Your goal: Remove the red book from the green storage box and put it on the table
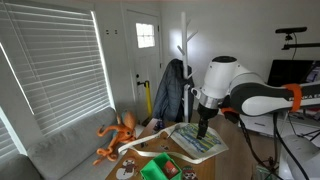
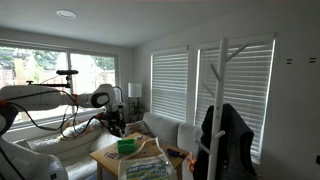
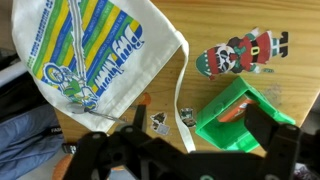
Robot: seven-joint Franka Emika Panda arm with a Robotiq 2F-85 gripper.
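The green storage box (image 3: 215,128) stands open-topped on the brown wooden table (image 3: 200,30), at the lower right of the wrist view. The red book (image 3: 233,112) lies inside it, only partly visible. My gripper (image 3: 200,114) hangs above the table, its dark fingers spread wide and empty. Neither finger is over the box. The box also shows in both exterior views (image 1: 157,166) (image 2: 127,146). There my gripper (image 1: 204,128) (image 2: 115,125) points down above the table (image 1: 203,166).
A white-and-green printed bag (image 3: 90,45) with a long white strap (image 3: 182,85) covers much of the table. A Santa panda figure (image 3: 245,52) and small picture cards (image 3: 158,121) lie on the wood. An orange plush toy (image 1: 118,135) sits on the grey couch (image 1: 60,150).
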